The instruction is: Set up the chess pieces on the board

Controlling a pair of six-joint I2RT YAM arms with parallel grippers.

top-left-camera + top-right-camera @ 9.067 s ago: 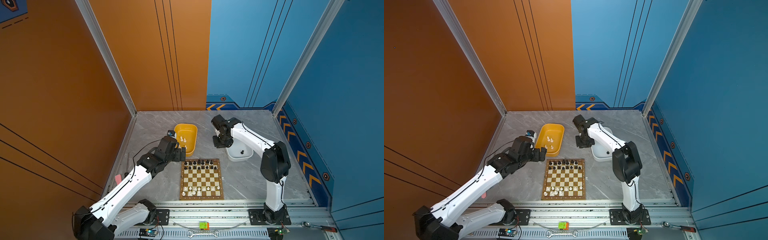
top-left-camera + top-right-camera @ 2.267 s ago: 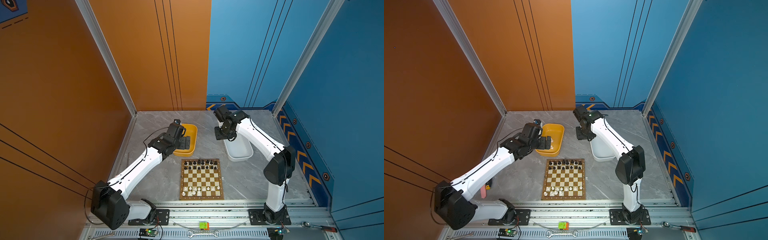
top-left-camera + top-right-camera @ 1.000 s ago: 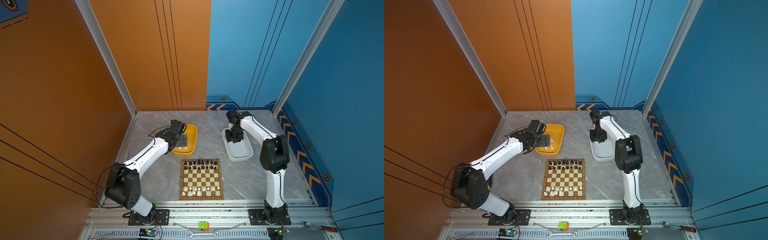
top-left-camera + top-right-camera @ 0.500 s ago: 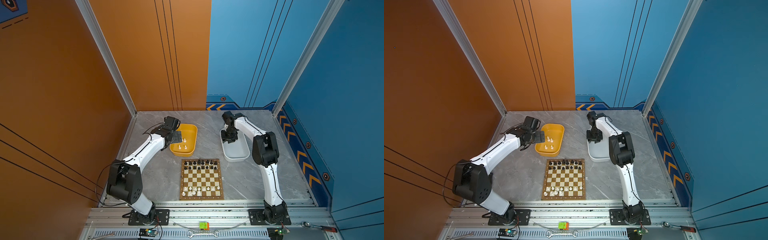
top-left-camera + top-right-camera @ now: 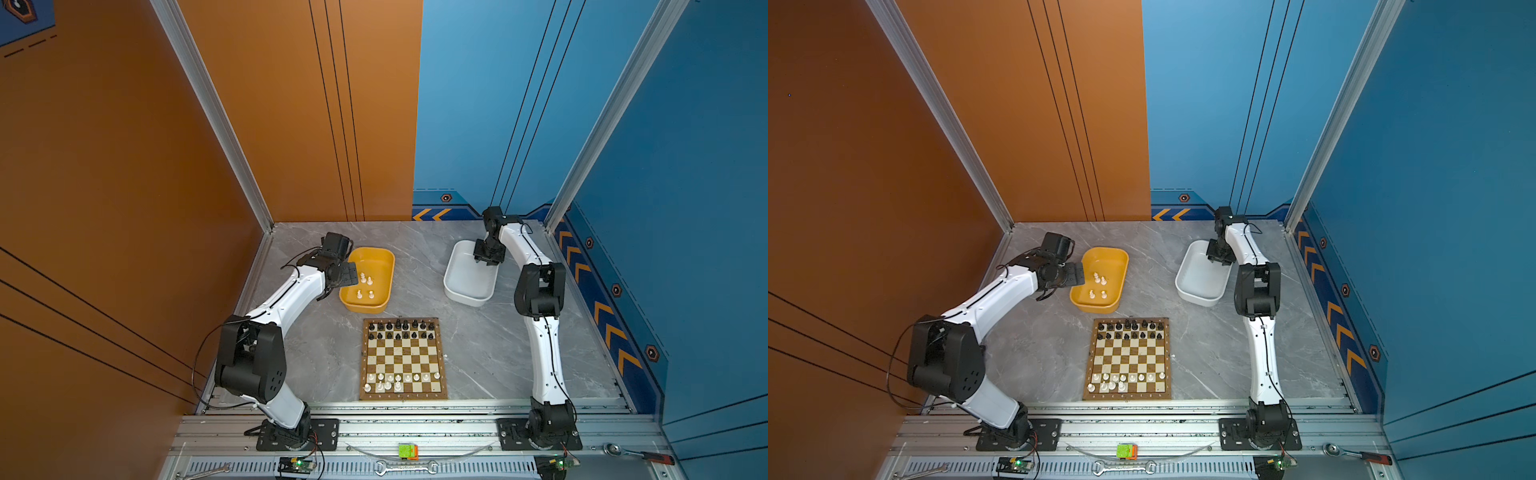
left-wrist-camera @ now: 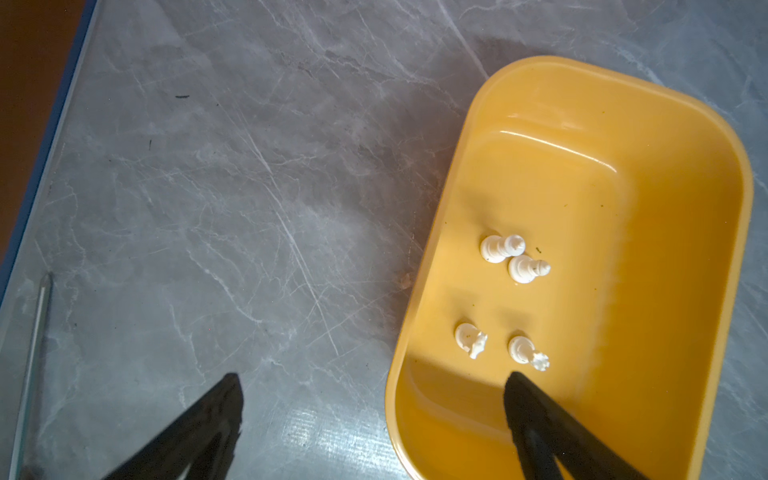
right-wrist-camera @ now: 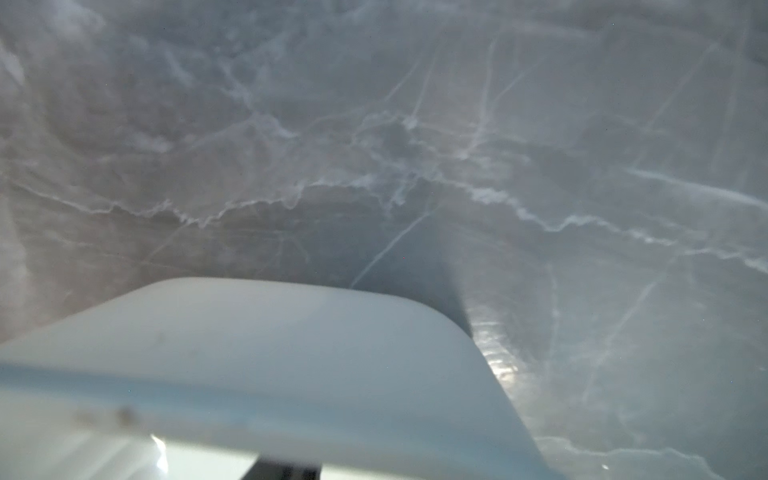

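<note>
The board (image 5: 403, 359) (image 5: 1128, 359) lies at the front middle. Black chess pieces (image 5: 401, 329) fill its two far rows and white chess pieces (image 5: 399, 380) stand in its near rows. Several more white pieces (image 5: 365, 286) (image 6: 515, 257) lie in the yellow tub (image 5: 374, 250) (image 6: 582, 68). My left gripper (image 5: 347, 276) (image 6: 374, 384) is open and hangs above that tub's left wall, one finger (image 6: 523, 399) over the tub. My right gripper (image 5: 488, 259) (image 5: 1219, 257) is partly open on the far right rim of the white tub (image 5: 457, 270) (image 7: 291, 324). Only a dark fingertip (image 7: 286, 469) shows past the rim.
The orange wall stands close behind the left arm and the blue wall behind the right arm. A wrench (image 5: 405, 468), a green-orange block (image 5: 407, 451) and a ratchet (image 5: 640, 455) rest on the front rail. The table's left edge (image 6: 35, 332) runs beside the left gripper.
The white tub has slid toward the back wall and turned a little, together with my right gripper. My left gripper has drawn back from over the yellow tub to its left wall.
</note>
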